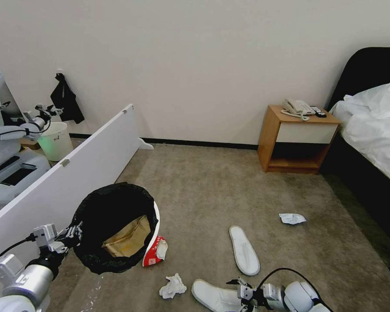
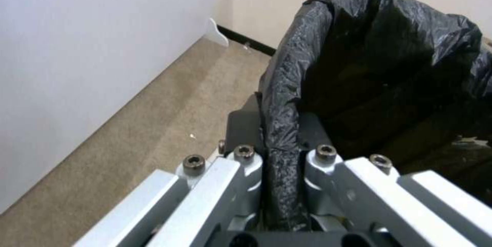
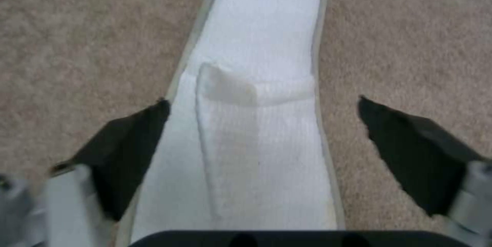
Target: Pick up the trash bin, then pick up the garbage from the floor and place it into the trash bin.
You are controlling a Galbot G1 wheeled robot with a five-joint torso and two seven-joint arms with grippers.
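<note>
My left gripper [image 1: 73, 236] is shut on the black-lined rim of the white trash bin [image 1: 112, 227], which it holds tilted above the carpet; the pinched liner [image 2: 279, 151] sits between the fingers. Tan folded paper [image 1: 128, 238] lies inside the bin. My right gripper [image 1: 245, 299] hangs open just over a white slipper [image 1: 214, 297], its fingers [image 3: 128, 151] straddling that slipper [image 3: 256, 124]. A second slipper [image 1: 244, 250], a crumpled tissue [image 1: 173, 286], a red-white packet [image 1: 156, 252] and a white wrapper [image 1: 291, 218] lie on the floor [image 1: 203, 190].
A white panel [image 1: 73, 169] leans along the left beside the bin. A wooden nightstand [image 1: 297, 138] with a phone stands at the far wall, a bed [image 1: 372, 125] on the right. A pale bucket [image 1: 56, 141] sits beyond the panel.
</note>
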